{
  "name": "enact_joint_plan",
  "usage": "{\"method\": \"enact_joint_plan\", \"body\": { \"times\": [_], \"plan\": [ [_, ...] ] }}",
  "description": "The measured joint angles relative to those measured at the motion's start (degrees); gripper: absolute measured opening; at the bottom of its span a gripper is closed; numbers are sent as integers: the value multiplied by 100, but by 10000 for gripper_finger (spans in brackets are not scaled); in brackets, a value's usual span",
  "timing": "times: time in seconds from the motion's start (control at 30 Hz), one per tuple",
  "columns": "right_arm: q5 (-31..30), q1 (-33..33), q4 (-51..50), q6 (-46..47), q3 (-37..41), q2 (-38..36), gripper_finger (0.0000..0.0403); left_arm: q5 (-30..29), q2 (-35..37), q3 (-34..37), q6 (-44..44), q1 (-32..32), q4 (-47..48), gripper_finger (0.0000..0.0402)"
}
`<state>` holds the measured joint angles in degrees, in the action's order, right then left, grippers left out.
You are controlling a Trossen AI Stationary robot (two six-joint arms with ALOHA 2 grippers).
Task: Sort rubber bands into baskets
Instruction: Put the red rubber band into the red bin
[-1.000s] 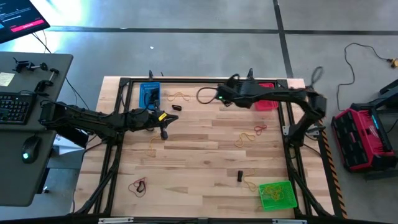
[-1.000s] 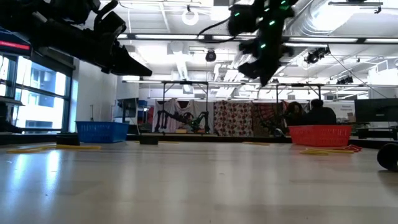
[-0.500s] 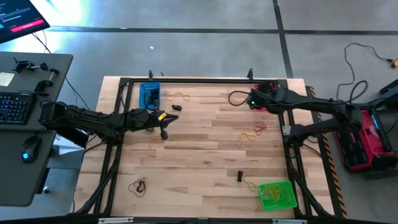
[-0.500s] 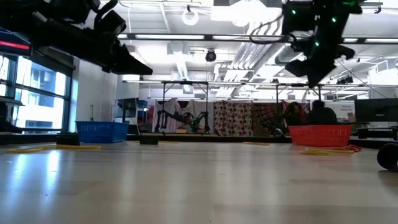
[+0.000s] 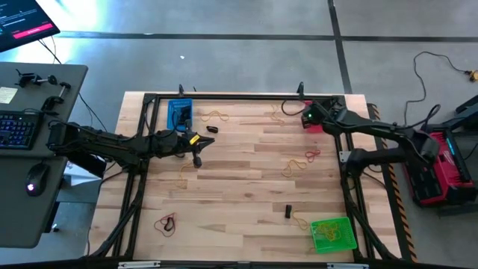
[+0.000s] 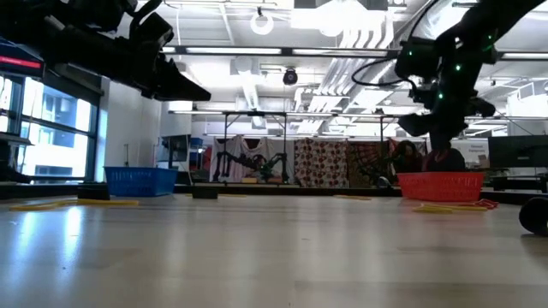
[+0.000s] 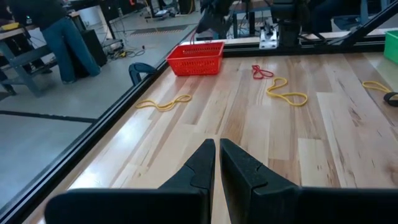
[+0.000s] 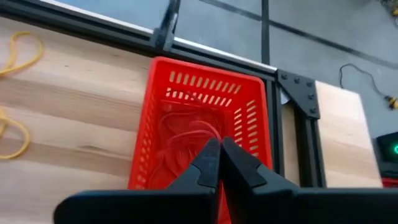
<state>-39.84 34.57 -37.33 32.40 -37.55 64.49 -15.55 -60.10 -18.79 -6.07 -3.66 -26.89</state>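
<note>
- Above the red basket (image 8: 205,134), at the table's 1 o'clock corner in the high view, the right gripper (image 8: 219,163) hovers with its fingers pressed together; I cannot tell if a band is pinched between the tips.
- Left gripper (image 7: 217,163) waits near 9 o'clock, close to the blue basket (image 5: 180,113) at 11 o'clock, its fingers all but touching and holding nothing.
- Green basket (image 5: 332,234) sits at 5 o'clock.
- Done so far, judging by what lies where: a tangle of red bands (image 8: 186,140) already rests inside the red basket.
- Left to do: loose bands remain on the wood, including yellow bands (image 5: 216,116) at 12 o'clock, a red band (image 5: 312,155) and a yellow band (image 5: 295,166) at 3 o'clock, red and black bands (image 5: 166,223) at 7 o'clock, and a yellow band (image 5: 182,173) near 9 o'clock. The sort looks well short of finished.
- Only the right wrist view shows the red basket's contents; the high view hides them under the arm.
- Only the high view shows all three baskets at once.
- Low view shows the right arm (image 6: 441,73) hanging just above the red basket's rim.
</note>
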Motion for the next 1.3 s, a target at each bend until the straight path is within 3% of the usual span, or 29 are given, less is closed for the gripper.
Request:
{"method": "enact_joint_plan", "body": {
  "times": [0.5, 1.03, 1.3],
  "plan": [
    [929, 1247, 1762, -419, 928, 2, 0, 0, 0, 0, 4, 2, 6, 14],
    [1216, 1320, 2181, -234, 1188, 20, 0, 0, 0, 0, 4, 0, 7, 14],
    [1226, 1320, 2336, 17, 1188, 643, 0, 19, 0, 0, -1, 2, 9, 14]
  ]
}}
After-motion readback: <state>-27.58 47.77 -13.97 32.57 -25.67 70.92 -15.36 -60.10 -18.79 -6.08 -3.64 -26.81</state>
